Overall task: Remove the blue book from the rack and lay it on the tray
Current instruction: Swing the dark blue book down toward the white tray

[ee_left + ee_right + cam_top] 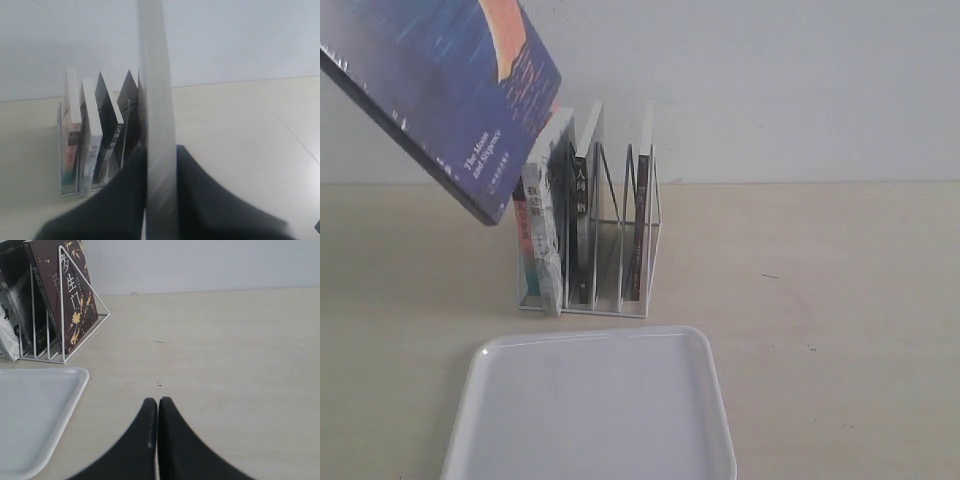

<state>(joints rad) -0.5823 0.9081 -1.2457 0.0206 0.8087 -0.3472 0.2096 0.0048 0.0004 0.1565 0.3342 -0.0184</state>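
The blue book (pixel 450 95), dark blue with an orange-red crescent, hangs tilted in the air at the upper left of the exterior view, above and left of the rack (pixel 590 245). In the left wrist view its pale page edge (pixel 157 125) runs between the two black fingers of my left gripper (pixel 161 150), which is shut on it. The white tray (pixel 590 410) lies flat in front of the rack. My right gripper (pixel 158 401) is shut with nothing in it, over bare table to the right of the tray (pixel 30 415). Neither arm shows in the exterior view.
Four other books stand in the rack, among them a pink-and-teal one (pixel 535 235) and a black-spined one (pixel 578 225). A dark book with gold marks (pixel 70 295) fills the rack's end slot. A white wall stands behind the beige table (pixel 820 280).
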